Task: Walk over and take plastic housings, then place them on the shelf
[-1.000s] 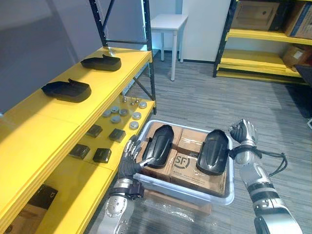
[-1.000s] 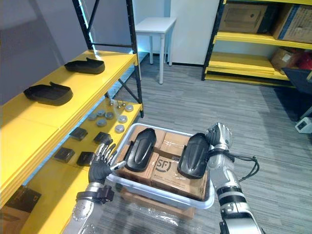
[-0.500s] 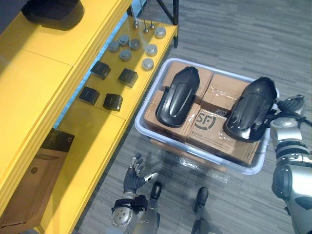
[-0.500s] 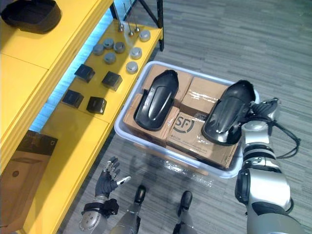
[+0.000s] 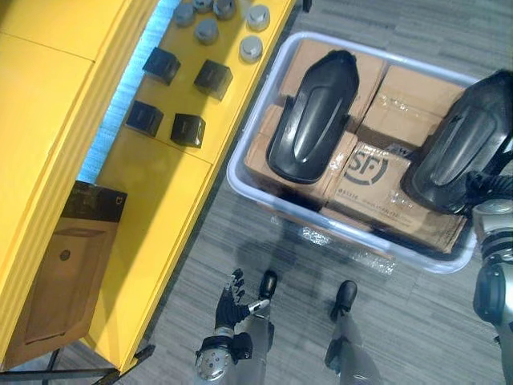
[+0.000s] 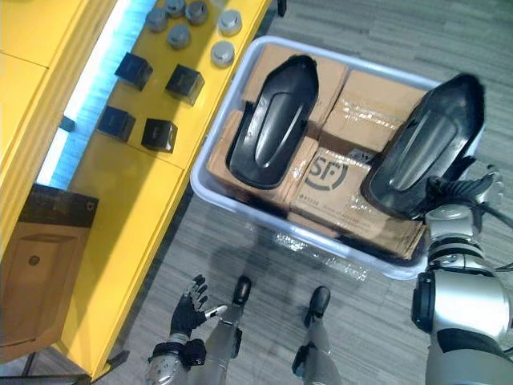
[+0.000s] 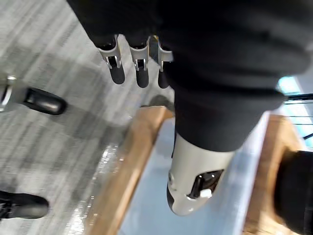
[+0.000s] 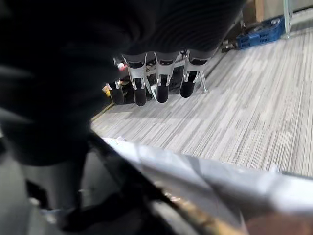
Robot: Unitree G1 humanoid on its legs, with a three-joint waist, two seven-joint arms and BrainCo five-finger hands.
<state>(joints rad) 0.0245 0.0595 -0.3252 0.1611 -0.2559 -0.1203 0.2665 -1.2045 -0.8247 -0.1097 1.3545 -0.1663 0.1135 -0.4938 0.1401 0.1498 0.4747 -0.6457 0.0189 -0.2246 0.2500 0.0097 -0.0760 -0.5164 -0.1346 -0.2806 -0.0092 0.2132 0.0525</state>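
**Get both hands on a housing before you lift**

Left eye view: both plastic housings sit in the white bin on top of the cardboard boxes. The left housing is well ahead of your left hand. That hand hangs low over the floor with its fingers spread, carrying nothing.

Right eye view: your right hand is right at the near end of the right housing. It's touching or just about; I can't tell which. The yellow shelf lies off to the left hand's side.

Left wrist view: the fingers are relaxed and straight, nothing in them.

Right wrist view: the fingers are straight too, so there's no grip yet.

My take: go for the right housing first, since it's closest to a hand. It looks smooth, curved and long, so one hand will probably slip. Slide the right fingers under the near edge, bring the left hand up to the other flank, and lift it level clear of the bin rim.
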